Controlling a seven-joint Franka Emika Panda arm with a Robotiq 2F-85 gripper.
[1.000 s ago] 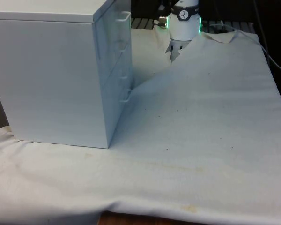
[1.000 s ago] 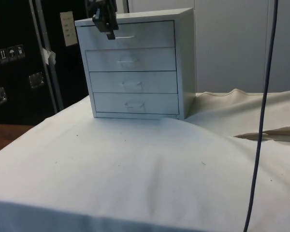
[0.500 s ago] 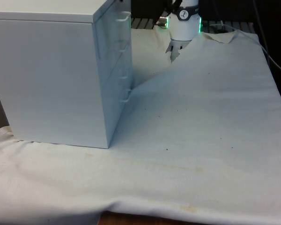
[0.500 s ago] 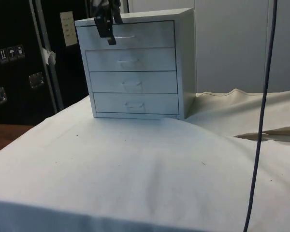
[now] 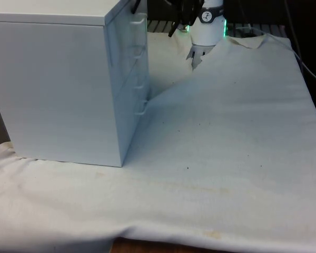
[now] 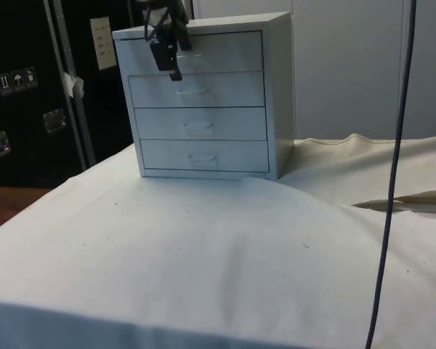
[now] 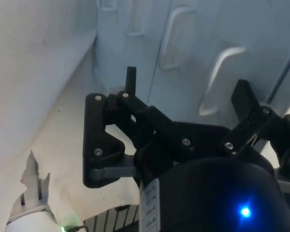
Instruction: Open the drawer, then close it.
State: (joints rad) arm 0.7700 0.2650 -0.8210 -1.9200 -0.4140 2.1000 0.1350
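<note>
At upper left of the side view, the gripper [image 6: 168, 59], fingers spread, is being lowered from a second ago towards the top drawer [image 6: 203, 52] of the chest [image 6: 276, 94]; grasping is being prepared.

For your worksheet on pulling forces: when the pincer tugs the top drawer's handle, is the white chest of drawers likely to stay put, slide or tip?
The chest of drawers is boxy, with a broad base, so tipping seems unlikely. It stands on a loose white cloth, so it might slide a little. The open pincer is up at the top drawer, the height where a pull would rock it most.
</note>
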